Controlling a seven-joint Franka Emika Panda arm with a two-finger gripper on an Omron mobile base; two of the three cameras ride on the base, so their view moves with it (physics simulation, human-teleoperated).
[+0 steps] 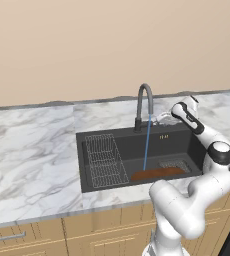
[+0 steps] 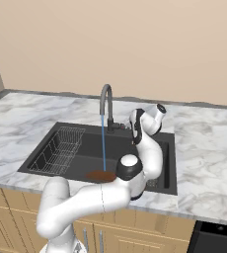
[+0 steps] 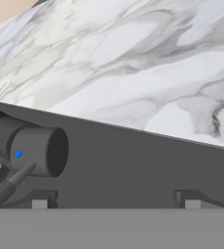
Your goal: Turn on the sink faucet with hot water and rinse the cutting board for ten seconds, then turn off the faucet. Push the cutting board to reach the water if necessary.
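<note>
The dark grey sink faucet [image 1: 144, 102] [image 2: 106, 104] arches over the black sink [image 1: 127, 137] [image 2: 155, 141]. A thin blue stream of water [image 1: 147, 145] [image 2: 103, 148] falls from its spout onto the left end of the reddish-brown cutting board [image 1: 158, 173] [image 2: 100, 175], which lies flat on the basin floor. My gripper [image 1: 161, 118] [image 2: 127, 127] [image 3: 116, 202] hovers just right of the faucet's base [image 3: 36, 148], open, with nothing between its fingers. The slim lever [image 3: 9, 187] slants down beside my left fingertip [image 3: 42, 199].
A grey wire rack [image 1: 104, 160] [image 2: 61, 148] lies in the left part of the basin. A mesh drain strainer [image 1: 174, 163] sits just behind the board. White-grey marbled counter [image 1: 32, 145] [image 2: 209, 148] [image 3: 133, 63] surrounds the sink, with a beige wall behind.
</note>
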